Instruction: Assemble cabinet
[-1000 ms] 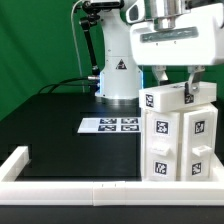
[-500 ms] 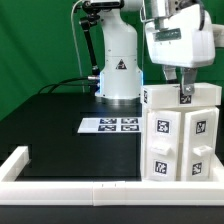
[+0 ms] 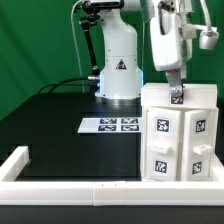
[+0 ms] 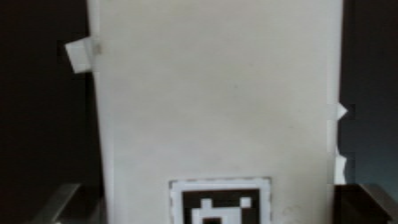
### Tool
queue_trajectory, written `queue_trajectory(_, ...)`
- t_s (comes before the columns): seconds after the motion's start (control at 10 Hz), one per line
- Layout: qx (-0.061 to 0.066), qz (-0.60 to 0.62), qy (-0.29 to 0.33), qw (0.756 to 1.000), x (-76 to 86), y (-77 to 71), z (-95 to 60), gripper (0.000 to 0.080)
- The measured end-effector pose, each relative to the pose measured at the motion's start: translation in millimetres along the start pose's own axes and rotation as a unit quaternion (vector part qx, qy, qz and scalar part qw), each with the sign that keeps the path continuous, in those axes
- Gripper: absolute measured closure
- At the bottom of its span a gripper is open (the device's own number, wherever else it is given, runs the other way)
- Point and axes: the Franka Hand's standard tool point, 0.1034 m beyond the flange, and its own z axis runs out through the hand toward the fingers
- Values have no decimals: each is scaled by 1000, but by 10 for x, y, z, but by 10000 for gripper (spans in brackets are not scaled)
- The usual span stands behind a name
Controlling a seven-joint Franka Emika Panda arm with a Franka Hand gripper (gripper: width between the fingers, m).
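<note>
Exterior view: jaws point(image 3: 178, 97) atop cabinet point(image 3: 180, 135)

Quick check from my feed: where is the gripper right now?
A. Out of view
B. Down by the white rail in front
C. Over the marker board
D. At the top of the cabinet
D: in the exterior view the gripper sits at the top edge of the cabinet, away from the marker board.

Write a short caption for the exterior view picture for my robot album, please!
Robot's end effector reaches down onto the top of the white tagged cabinet, standing beside the marker board.
</note>
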Motion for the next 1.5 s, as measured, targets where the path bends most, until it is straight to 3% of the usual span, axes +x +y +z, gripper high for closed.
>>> queue_trajectory(0.4, -5, 41, -19, 999, -10, -5, 3, 242)
queue_trajectory(0.6, -6, 25, -24, 999, -33, 8, 2, 43)
queue_trajectory(0.7, -2, 21, -32, 999, -53, 5, -57, 8)
queue_trajectory(0.9, 4, 18, -44, 999, -95, -2, -169, 2)
queue_trajectory(1.3, 3, -10, -44, 999, -94, 5, -155, 2)
queue_trajectory(1.4, -14, -102, -39, 994, -97, 8, -171, 2)
queue_trajectory(1.5, -14, -167, -42, 985, -147, -41, -207, 2)
